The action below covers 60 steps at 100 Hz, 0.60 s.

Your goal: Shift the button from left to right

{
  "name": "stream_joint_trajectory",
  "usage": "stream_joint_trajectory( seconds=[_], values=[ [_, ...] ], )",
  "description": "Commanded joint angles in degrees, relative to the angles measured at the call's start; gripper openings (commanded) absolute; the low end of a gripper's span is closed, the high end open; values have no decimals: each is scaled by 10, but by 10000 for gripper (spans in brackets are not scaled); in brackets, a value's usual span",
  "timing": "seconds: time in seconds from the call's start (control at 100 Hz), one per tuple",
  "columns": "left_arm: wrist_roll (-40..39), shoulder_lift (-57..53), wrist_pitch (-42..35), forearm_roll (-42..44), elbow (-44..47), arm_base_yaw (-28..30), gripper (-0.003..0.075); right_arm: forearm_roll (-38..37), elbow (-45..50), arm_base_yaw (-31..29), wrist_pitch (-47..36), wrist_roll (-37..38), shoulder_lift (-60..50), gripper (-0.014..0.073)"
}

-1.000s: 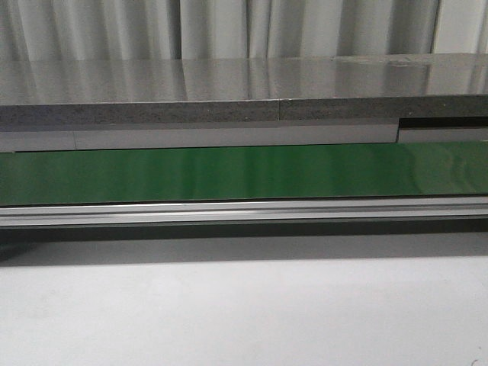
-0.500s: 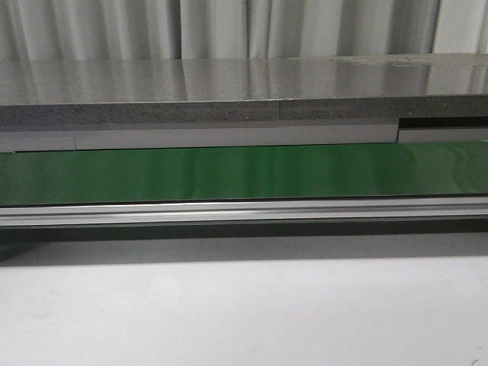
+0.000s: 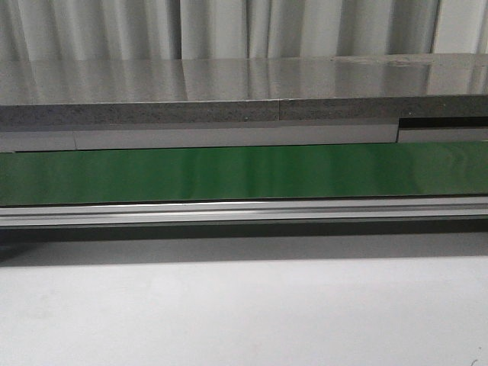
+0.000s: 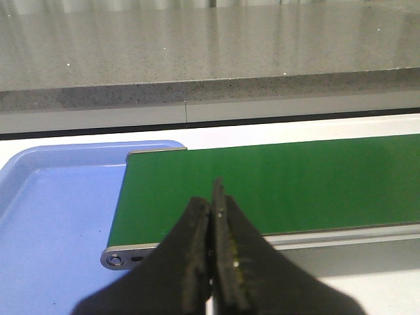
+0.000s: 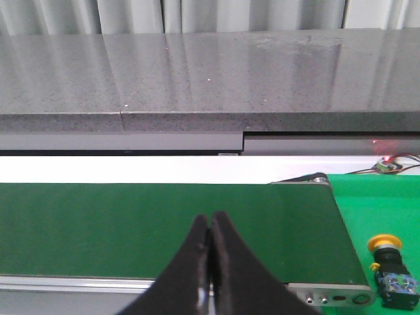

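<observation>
The button (image 5: 392,268), a yellow round head on a black body, stands on a green surface (image 5: 380,203) just past the right end of the green conveyor belt (image 5: 164,226); it shows only in the right wrist view. My right gripper (image 5: 210,220) is shut and empty over the belt, well to the side of the button. My left gripper (image 4: 211,190) is shut and empty over the belt's left end (image 4: 262,187). Neither gripper shows in the front view, where the belt (image 3: 244,174) is bare.
A blue tray (image 4: 59,216) lies beside the belt's left end. A grey stone counter (image 3: 229,91) runs behind the belt, with curtains beyond. A white table surface (image 3: 244,313) lies in front of the belt's aluminium rail (image 3: 244,211). Small wired electronics (image 5: 384,164) sit at the far right.
</observation>
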Motion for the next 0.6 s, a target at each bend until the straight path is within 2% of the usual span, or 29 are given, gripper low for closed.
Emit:
stream_joint_trajectory(
  seconds=[0.0,0.22,0.59],
  values=[
    [1,3,-43,-7,-14,-5,-21,-1,-15,1,-41,-1,3,-67],
    [1,3,-43,-7,-14,-5,-21,-2,16,17,-36,0,-48,-67],
    [1,3,-43,-7,-14,-5,-20,-17,126,35,-36,0,-212,-67]
  ],
)
